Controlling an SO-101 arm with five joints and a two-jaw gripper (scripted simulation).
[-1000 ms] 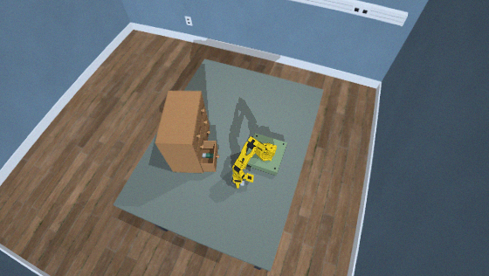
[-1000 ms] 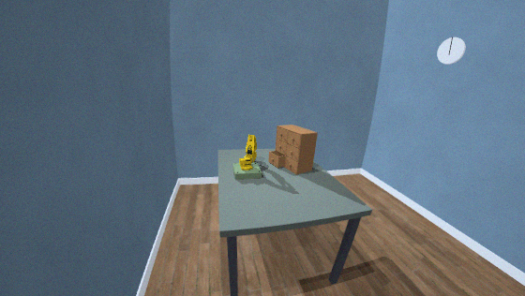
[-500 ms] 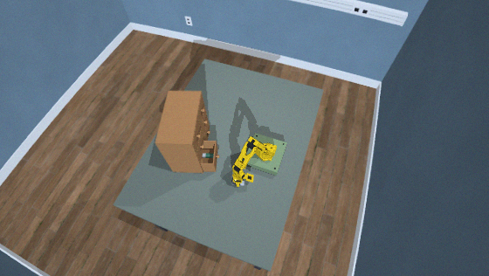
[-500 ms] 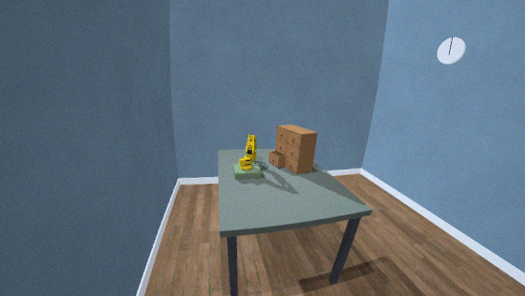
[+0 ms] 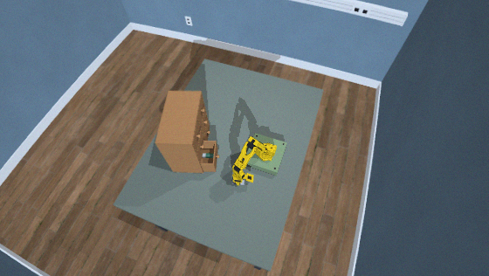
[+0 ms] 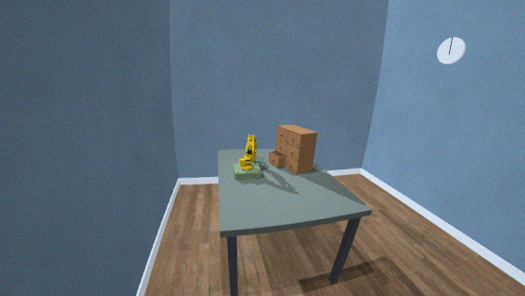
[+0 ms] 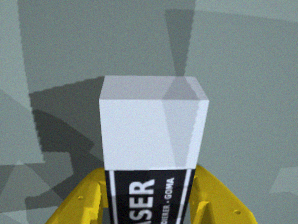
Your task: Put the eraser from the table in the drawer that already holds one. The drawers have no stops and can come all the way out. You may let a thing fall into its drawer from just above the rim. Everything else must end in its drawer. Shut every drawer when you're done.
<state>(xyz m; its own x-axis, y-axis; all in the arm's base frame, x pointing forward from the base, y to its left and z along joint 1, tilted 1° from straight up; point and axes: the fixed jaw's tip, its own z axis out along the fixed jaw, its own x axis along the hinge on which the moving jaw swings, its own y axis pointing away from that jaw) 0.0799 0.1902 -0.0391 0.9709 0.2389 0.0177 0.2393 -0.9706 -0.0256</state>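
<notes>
One white eraser (image 5: 242,182) (image 7: 150,132) with a black printed sleeve is at the tabletop (image 5: 183,198) (image 6: 281,201), outside the drawers, its bare white end pointing away from the gripper (image 5: 238,182) (image 7: 150,182). The gripper is closed on it, with yellow fingers against both long sides of the sleeve; whether its underside touches the surface, I cannot tell. From there the yellow arm (image 5: 244,161) (image 6: 251,146) bends back to a green base (image 5: 282,153) (image 6: 247,175). Across from it stands a brown cabinet (image 5: 178,118) (image 6: 303,151) with several knobbed drawers. One low drawer (image 5: 210,167) (image 6: 274,159) is pulled out, and a small teal-and-white item (image 5: 207,155) lies inside, near the cabinet face. Beyond the tabletop are a wooden floor (image 5: 79,175) (image 6: 197,234) and blue walls, one carrying a round white clock (image 6: 451,51).
</notes>
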